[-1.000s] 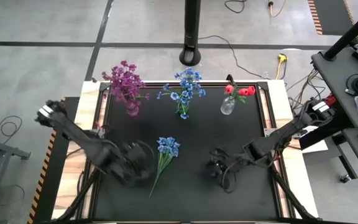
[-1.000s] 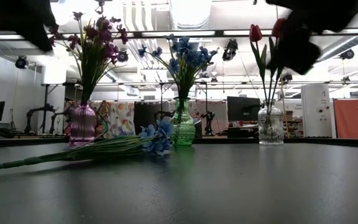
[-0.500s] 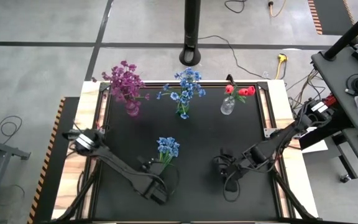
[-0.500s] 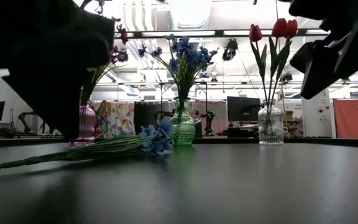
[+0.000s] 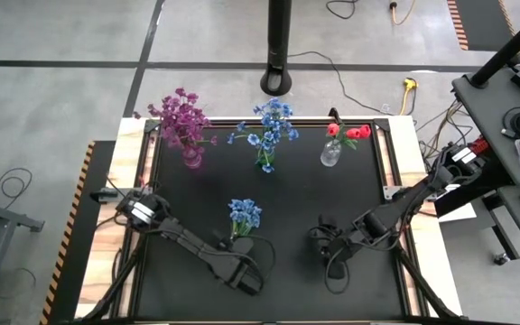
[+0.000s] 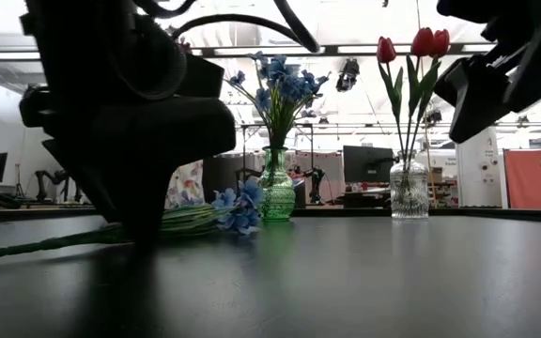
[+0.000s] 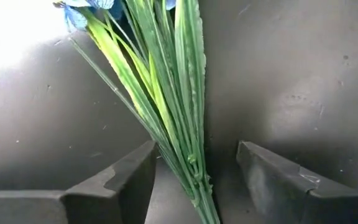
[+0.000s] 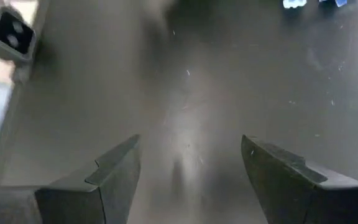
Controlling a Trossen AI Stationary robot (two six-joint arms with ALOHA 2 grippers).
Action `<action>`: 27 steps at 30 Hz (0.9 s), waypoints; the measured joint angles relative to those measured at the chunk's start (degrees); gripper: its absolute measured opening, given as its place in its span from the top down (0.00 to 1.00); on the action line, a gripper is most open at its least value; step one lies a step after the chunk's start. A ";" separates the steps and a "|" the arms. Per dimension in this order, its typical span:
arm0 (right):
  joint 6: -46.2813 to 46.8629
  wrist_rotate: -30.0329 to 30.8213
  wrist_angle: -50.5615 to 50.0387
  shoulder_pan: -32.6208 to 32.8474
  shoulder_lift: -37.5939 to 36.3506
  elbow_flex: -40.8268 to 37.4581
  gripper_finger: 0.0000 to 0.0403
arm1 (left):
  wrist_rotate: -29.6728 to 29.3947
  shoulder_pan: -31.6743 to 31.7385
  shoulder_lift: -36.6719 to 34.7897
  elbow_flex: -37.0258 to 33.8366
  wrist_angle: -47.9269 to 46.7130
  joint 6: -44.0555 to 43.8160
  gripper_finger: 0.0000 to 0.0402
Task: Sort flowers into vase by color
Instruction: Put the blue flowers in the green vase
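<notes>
Concrete floor around a black table [image 5: 350, 194]: left arm down over the loose blue spray.

From above, three vases line the far edge, purple flowers [image 5: 181, 120] at far left, blue flowers [image 5: 270, 125] in the middle, red tulips [image 5: 348, 132] at right; the loose blue spray [image 5: 242, 215] lies left of centre, blooms pointing far, long axis running near-left under the left gripper [image 5: 239, 273]; the right gripper [image 5: 325, 244] waits right of centre with jaws well apart, holding nothing. At table height the spray [image 6: 224, 208] lies flat, its stem trailing left. Through the left wrist, both fingers [image 7: 120, 180] flank the bundled green stems [image 7: 176, 134], open and apparently not yet touching, though contact is hard to judge. Light, springy and slippery, I judge; grip the bunched stems, never the blooms.
</notes>
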 joint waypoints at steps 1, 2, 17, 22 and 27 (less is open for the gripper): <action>1.59 -0.04 0.58 0.00 0.00 0.00 0.34 | 0.38 0.18 -0.06 0.06 0.09 0.70 0.47; 3.23 -0.20 0.66 0.10 0.00 0.00 0.34 | 0.57 0.31 -0.21 0.09 0.07 1.63 0.48; 3.33 2.98 8.13 1.00 0.26 0.00 0.34 | 0.72 1.27 -0.31 0.48 1.34 4.66 0.54; 2.00 3.09 8.05 0.97 0.26 0.00 0.34 | 0.55 1.22 -0.31 0.03 2.76 2.33 0.55; -1.68 2.83 10.56 1.45 0.26 0.00 0.34 | 0.38 1.18 -0.31 -0.42 3.29 2.79 0.56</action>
